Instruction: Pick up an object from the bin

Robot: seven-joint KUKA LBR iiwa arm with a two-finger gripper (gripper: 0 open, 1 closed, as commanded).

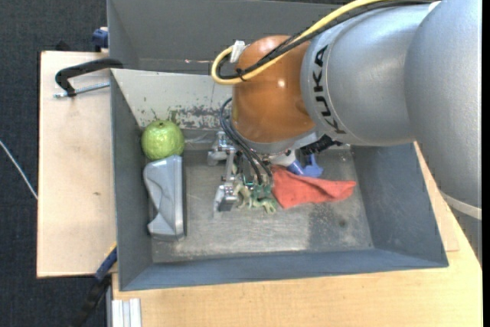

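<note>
The grey metal bin [253, 264] holds a few loose items on its floor. Nearest, along the left wall, lies a solid silver-grey piece with a dark edge, its long side parallel to that wall. At the centre of the floor the gripper [233, 191] is lowered close to the bin bottom. Whether it is open or closed cannot be determined, and no item is visibly held. A small green-and-white item [259, 199], too small to identify, lies right at the gripper, between it and a crumpled red cloth [310, 190] spread to its right. A small blue object [310, 162] shows just beyond the cloth, partly under the arm's orange cover [268, 96]. Farther back, a round green apple [162, 140] rests near the left wall, touching the far end of the grey piece
</note>
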